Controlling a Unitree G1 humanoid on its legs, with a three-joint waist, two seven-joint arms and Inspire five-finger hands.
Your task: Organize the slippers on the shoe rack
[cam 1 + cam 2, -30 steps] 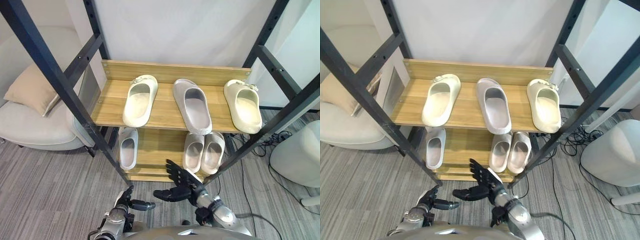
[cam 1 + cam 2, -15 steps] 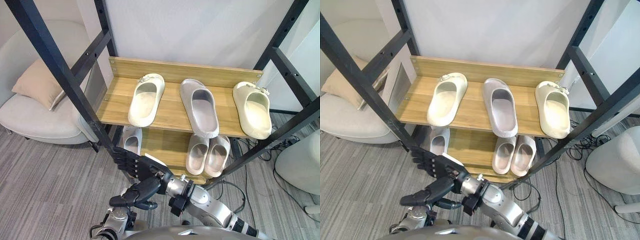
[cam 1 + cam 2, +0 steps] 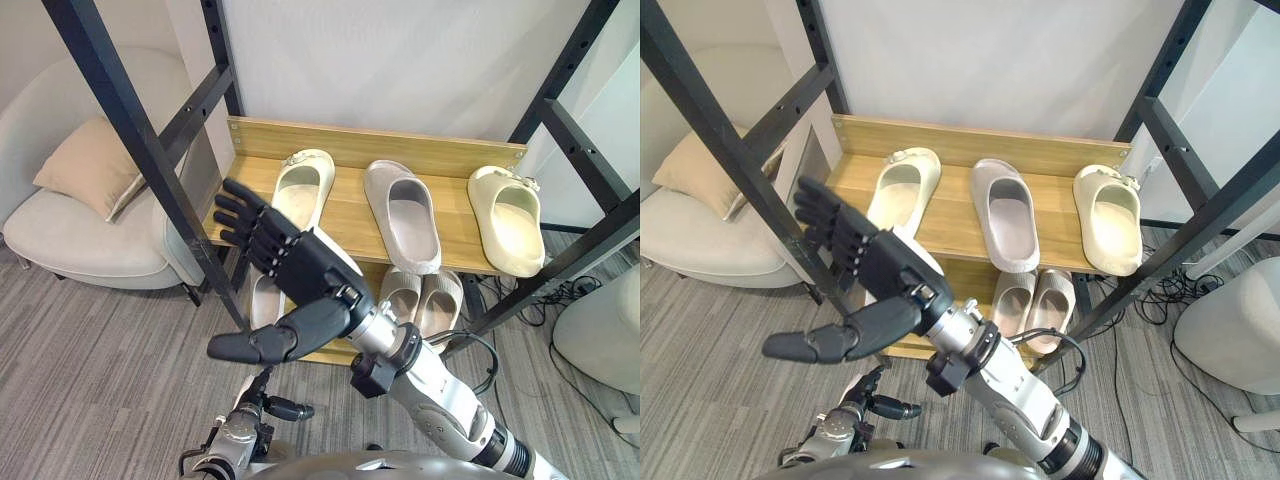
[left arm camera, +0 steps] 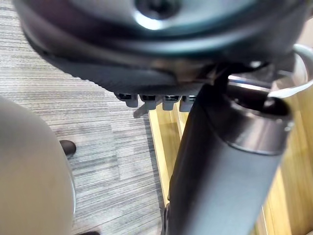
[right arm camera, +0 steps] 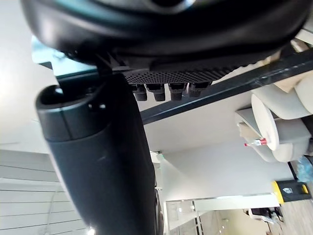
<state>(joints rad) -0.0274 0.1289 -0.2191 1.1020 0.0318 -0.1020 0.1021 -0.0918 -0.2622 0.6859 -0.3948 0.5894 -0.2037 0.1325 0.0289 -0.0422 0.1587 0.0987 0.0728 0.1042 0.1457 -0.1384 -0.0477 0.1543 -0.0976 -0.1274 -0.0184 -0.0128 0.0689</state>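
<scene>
Shoe rack (image 3: 380, 145) of wooden shelves standing ahead. Hovering before it, right robot hand (image 3: 305, 265), fingers (image 3: 245, 205) spread straight, holding nothing. Lying on the top shelf (image 3: 346, 212), three slippers (image 3: 405, 215); resting below, three more. Sitting low near the floor (image 3: 100, 350), left robot hand (image 3: 262, 408), relaxed, gripping nothing.

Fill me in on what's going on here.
The robot faces a wooden shoe rack and holds nothing. Its right hand is raised, fingers straight, in front of the rack's left side. On the top shelf lie the left cream slipper, a grey slipper and the right cream slipper, spaced apart. The lower grey slippers sit on the shelf beneath. The left hand hangs low and open.
</scene>
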